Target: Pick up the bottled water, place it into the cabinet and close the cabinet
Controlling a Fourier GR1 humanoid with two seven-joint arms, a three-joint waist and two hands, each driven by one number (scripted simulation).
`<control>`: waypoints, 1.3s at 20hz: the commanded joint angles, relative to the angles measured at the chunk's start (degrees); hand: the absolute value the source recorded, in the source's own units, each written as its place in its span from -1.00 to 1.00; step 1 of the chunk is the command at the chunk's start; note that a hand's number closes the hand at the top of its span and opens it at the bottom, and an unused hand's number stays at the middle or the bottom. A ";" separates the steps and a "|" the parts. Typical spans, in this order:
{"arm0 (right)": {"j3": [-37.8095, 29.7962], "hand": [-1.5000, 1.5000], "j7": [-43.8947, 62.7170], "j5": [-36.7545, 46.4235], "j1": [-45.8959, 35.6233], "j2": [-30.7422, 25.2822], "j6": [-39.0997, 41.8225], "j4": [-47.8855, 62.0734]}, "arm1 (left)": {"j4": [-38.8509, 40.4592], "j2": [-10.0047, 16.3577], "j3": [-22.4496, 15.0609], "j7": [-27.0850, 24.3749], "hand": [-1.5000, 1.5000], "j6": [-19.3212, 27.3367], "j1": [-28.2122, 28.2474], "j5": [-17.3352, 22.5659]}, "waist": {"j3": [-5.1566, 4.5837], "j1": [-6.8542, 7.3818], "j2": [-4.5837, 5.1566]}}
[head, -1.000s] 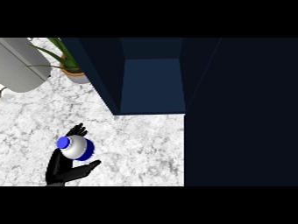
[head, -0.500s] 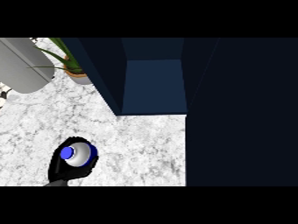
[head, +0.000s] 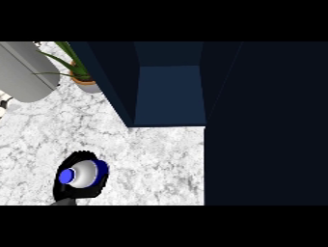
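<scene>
Fingers [head: 78, 157] black, curled round rounded bottled water [head: 87, 172]; veined marble counter [head: 153, 154].

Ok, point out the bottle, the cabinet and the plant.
bottle [head: 87, 173]: head view, on its white body beside the blue cap.
cabinet [head: 170, 94]: head view, on the lighter blue panel inside its opening.
plant [head: 87, 86]: head view, on its pot.

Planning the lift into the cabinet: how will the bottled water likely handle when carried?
The bottled water looks round and smooth, so it may slip or turn within the left hand, whose fingers curl round it. Its blue cap points sideways, so it seems tilted; set down like that in the cabinet, it would probably roll.
</scene>
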 commanded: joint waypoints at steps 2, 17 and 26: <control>-0.33 -1.00 3.58 -2.15 -2.14 0.10 -1.27 -3.09 | 2.51 -4.14 -6.42 -4.98 1.00 0.10 0.62 5.80 | -1.05 0.22 0.50; 1.56 -1.00 7.86 -3.54 -0.62 1.02 -2.10 -8.18 | -23.52 -4.35 -28.27 18.31 1.00 18.09 -2.66 22.40 | -0.93 0.29 0.14; -3.27 -1.00 5.64 -6.31 -0.73 -0.29 0.14 -6.34 | -30.00 -4.36 -35.02 25.29 1.00 35.58 -12.48 18.78 | -0.94 -0.34 0.34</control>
